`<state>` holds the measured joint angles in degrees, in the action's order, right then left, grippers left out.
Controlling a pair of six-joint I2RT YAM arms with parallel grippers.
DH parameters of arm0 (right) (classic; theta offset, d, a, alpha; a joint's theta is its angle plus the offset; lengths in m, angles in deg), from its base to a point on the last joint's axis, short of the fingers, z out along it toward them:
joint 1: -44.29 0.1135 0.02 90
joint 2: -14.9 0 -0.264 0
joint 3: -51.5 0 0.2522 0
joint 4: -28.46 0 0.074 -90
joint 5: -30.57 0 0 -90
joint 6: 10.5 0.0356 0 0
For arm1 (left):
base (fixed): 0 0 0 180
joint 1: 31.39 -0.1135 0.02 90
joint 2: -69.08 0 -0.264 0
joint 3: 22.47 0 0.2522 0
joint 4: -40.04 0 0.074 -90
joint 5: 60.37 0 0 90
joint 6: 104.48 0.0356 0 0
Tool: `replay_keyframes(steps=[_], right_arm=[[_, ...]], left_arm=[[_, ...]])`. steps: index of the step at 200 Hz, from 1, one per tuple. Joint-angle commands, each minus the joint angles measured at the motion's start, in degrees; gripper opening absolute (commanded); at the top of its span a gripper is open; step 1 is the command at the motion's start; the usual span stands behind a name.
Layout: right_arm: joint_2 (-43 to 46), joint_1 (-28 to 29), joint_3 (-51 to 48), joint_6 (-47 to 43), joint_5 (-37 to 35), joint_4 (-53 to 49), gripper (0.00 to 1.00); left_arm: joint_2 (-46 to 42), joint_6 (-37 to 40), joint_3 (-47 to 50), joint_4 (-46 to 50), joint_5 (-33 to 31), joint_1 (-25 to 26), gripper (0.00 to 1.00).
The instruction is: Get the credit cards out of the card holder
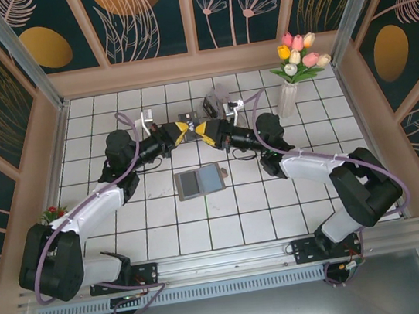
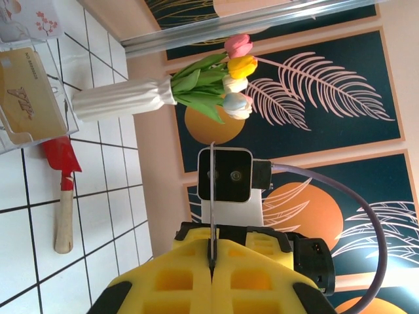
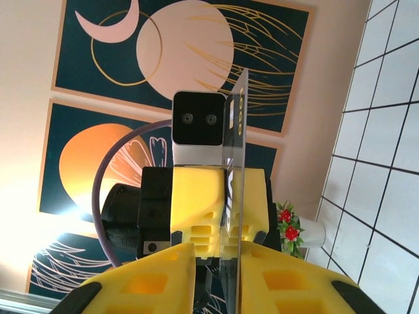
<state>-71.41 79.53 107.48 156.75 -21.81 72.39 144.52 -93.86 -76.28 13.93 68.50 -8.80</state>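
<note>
Card holder [image 1: 199, 180] lies open mid-table, well apart from walls [image 1: 51, 140]; clear box [image 2: 33, 140] holds a gold card [image 2: 23, 98]. Left gripper [image 2: 213, 261] pinches a credit card [image 3: 236, 150], right gripper [image 3: 219, 258] narrowly parted around it.

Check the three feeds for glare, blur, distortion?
Top external: even light, sharp; soft shadows on the white tiled table; wide-angle splays the aluminium posts. Left wrist: rolled sideways, white vase of tulips sharp. Right wrist: glare patch lower left; grey translucent card edge-on.
</note>
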Motion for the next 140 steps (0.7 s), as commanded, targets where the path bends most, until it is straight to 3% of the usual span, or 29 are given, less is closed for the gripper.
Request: replay_keyframes(steps=[1,41,65,83,114,140], right_arm=[[0.00,0.48,-0.55,1.01,-1.51,3.97,0.21],[-0.14,0.62,-0.42,0.77,-2.49,3.29,0.06],[1.30,0.63,0.63,-4.95,-6.25,-5.58,0.00],[3.74,0.35,3.12,-14.08,-10.47,-18.72,0.00],[5.77,-1.26,9.27,-31.65,-16.47,-38.78,0.00],[3.37,-2.80,16.38,-45.31,-20.88,-54.01,0.00]], left_arm=[[-1.17,-0.78,0.93,-1.34,-1.23,-0.04,0.00],[-1.39,-0.06,0.87,1.34,-2.17,-0.09,0.03],[-2.01,5.75,-1.59,15.49,-7.19,-0.35,0.24],[-2.31,11.29,-3.59,26.02,-12.29,-0.81,0.52],[-2.60,15.82,-3.57,33.61,-16.92,-2.48,0.87],[-3.42,18.45,-2.03,38.07,-22.56,-3.12,0.98]])
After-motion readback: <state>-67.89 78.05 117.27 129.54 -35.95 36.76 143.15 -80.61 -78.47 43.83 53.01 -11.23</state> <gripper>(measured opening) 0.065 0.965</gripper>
